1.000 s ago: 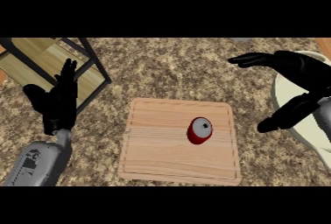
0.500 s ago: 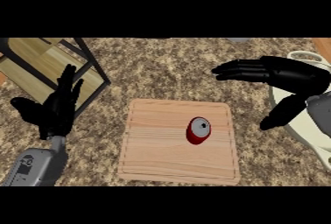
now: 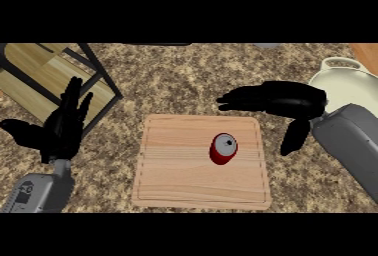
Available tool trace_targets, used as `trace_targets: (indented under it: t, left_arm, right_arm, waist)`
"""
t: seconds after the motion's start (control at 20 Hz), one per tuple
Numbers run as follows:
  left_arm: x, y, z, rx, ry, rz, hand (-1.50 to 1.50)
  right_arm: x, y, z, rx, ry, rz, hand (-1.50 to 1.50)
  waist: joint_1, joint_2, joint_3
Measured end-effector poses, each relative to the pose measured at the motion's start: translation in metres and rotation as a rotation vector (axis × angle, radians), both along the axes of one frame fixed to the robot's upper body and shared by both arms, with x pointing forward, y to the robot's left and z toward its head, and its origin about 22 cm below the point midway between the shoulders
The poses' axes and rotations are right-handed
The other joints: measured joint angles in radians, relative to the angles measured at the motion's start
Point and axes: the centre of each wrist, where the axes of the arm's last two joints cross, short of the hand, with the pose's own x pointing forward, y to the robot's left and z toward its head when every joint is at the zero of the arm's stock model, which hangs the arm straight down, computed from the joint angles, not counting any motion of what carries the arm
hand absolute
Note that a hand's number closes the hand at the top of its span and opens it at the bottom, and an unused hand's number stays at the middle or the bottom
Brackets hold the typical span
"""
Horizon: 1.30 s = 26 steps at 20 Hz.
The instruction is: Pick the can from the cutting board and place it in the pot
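The can (image 3: 224, 148) stood upright mid-board, just below the open right hand (image 3: 277, 100), nearer than the open left hand (image 3: 63, 125)

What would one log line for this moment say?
can: on cutting board | right hand: open, above board's far edge | left hand: resting | pot: right

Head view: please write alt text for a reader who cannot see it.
A red can stands on a wooden cutting board on a speckled counter. The right robot hand hovers open beyond the board's far right corner, beside a cream pot; the left robot hand rests open at left.
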Motion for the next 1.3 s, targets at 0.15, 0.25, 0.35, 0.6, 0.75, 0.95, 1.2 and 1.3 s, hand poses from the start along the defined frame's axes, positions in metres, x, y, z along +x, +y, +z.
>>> trace_targets:
  t: [0.15,0.25,0.35,0.6,0.75,0.95,1.2,1.3]
  left_arm:
    - [-0.002,0.002,-0.002,-0.002,-0.013,0.002,0.0]
    - [-0.003,0.004,-0.003,-0.006,-0.016,-0.003,0.0]
    - [-0.003,0.004,-0.004,-0.006,-0.02,0.002,0.0]
    - [-0.005,0.005,-0.004,-0.009,-0.024,0.006,0.0]
    - [-0.005,0.005,-0.004,-0.008,-0.024,0.009,0.0]
    - [-0.006,0.006,-0.007,0.002,-0.033,0.012,0.0]
    - [-0.006,0.006,-0.008,0.009,-0.032,0.015,0.0]
    - [-0.006,0.006,-0.007,0.006,-0.025,0.01,0.0]
  right_arm:
    - [0.0,0.002,-0.012,-0.042,0.024,0.002,-1.5]
    - [-0.003,0.007,-0.02,-0.06,0.034,0.012,-1.5]
    - [-0.004,0.014,-0.027,-0.067,0.036,0.025,-1.5]
    - [-0.006,0.017,-0.039,-0.048,0.034,0.05,-1.5]
    - [-0.01,0.025,-0.048,-0.024,0.026,0.068,-1.5]
    - [-0.013,0.033,-0.055,-0.033,0.007,0.06,-1.5]
    - [-0.016,0.04,-0.069,-0.08,-0.022,0.022,-1.5]
    - [-0.017,0.047,-0.075,-0.084,-0.017,0.013,-1.5]
  waist:
    - [-0.005,-0.001,-0.001]
    - [-0.009,-0.002,-0.001]
    - [-0.01,-0.003,-0.001]
    - [-0.013,-0.002,-0.003]
    - [-0.015,-0.002,-0.003]
    - [-0.017,-0.004,-0.001]
    - [-0.018,-0.005,-0.001]
    - [-0.017,-0.004,-0.002]
